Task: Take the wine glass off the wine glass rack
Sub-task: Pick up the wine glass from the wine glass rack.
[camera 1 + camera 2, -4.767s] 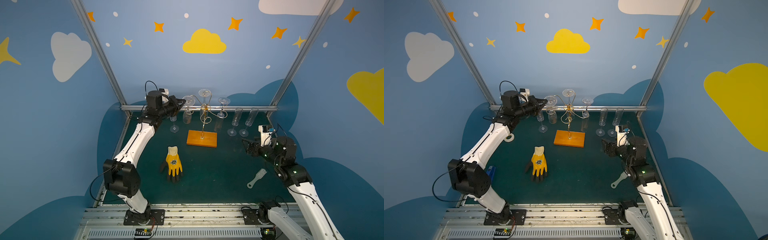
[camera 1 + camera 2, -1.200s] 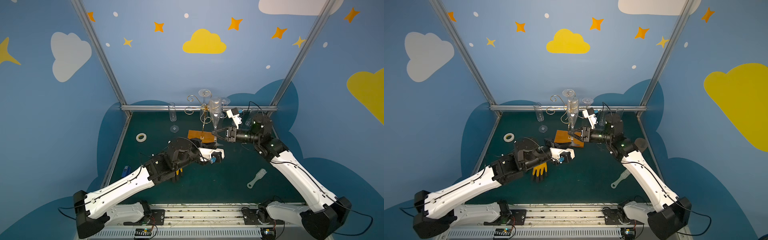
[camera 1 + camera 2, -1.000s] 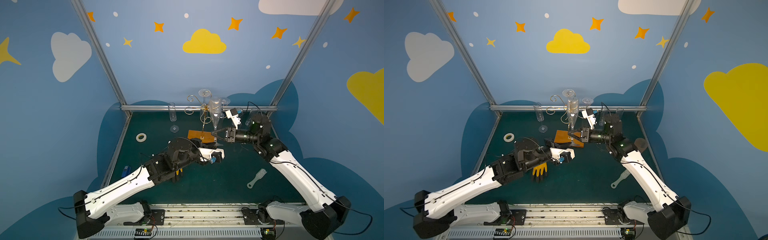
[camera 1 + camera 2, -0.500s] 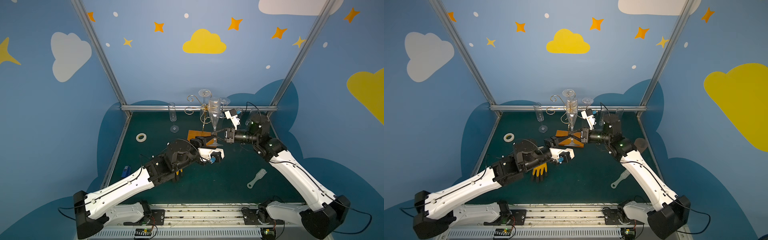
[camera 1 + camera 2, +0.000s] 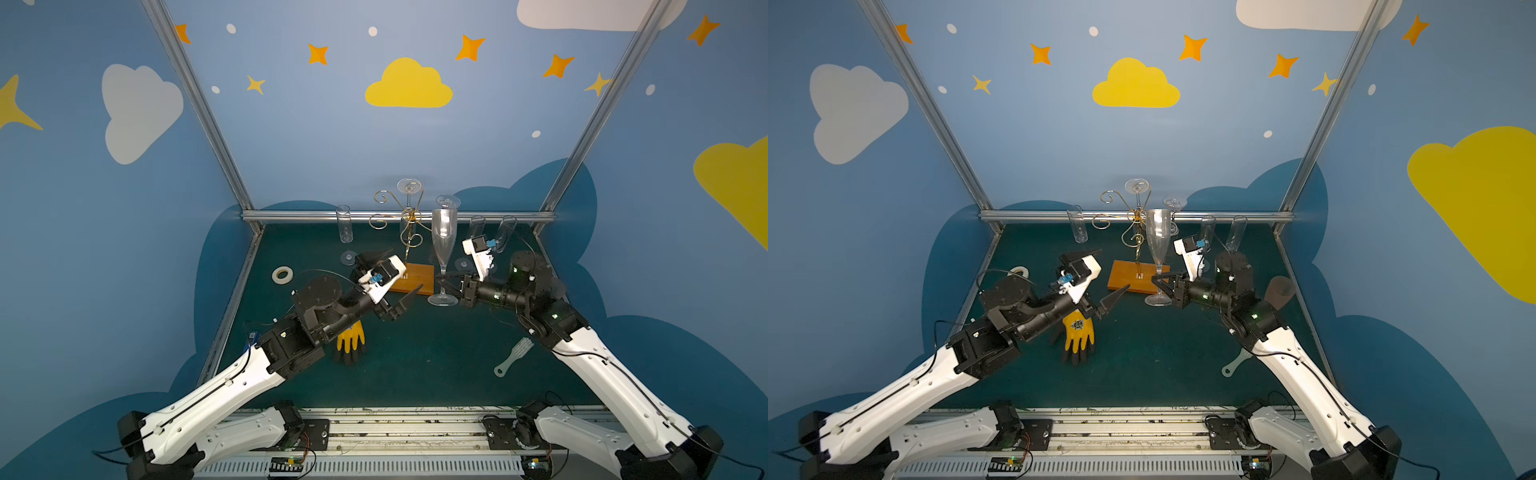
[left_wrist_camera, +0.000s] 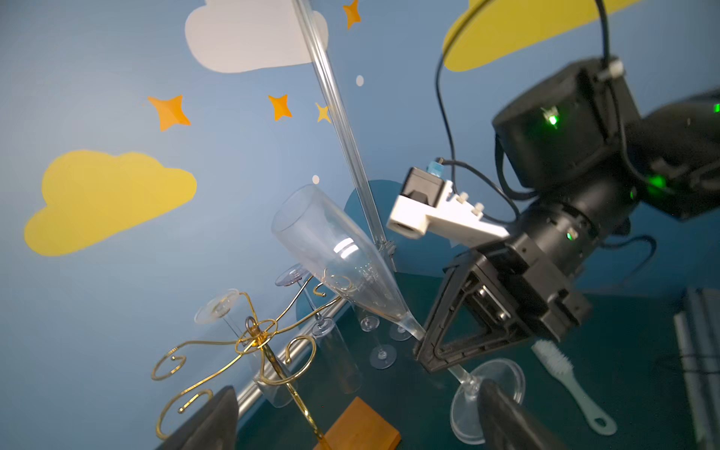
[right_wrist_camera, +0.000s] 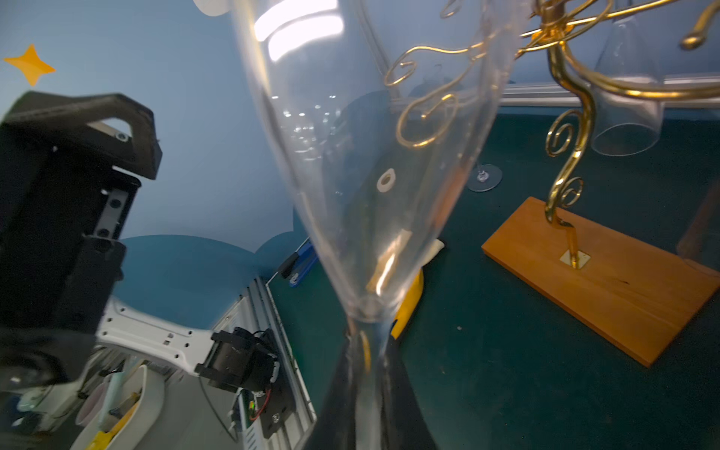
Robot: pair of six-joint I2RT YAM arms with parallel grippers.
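Observation:
The wine glass (image 5: 444, 237) (image 5: 1158, 239), a tall clear flute, stands upright off the rack, just right of the wine glass rack's orange base (image 5: 417, 277) (image 5: 1128, 281). My right gripper (image 5: 443, 283) (image 5: 1158, 283) is shut on its stem, and in the right wrist view the stem sits between the right gripper's (image 7: 370, 393) dark fingers. My left gripper (image 5: 394, 276) (image 5: 1100, 276) is open wide to the left of the glass's foot and holds nothing. The gold wire rack (image 5: 409, 232) (image 6: 257, 339) still carries two upside-down glasses (image 5: 409, 188).
Clear flutes (image 5: 344, 224) (image 5: 505, 232) stand along the back rail. A yellow glove (image 5: 351, 340) lies under the left arm. There are a tape roll (image 5: 282, 274) at the left, a white brush (image 5: 513, 357) at the right and a brown cup (image 5: 1279, 291) behind the right arm.
My left gripper has opened wide, let go of the glass's lower end and drawn back a little. The right gripper has closed on the stem and keeps the glass upright.

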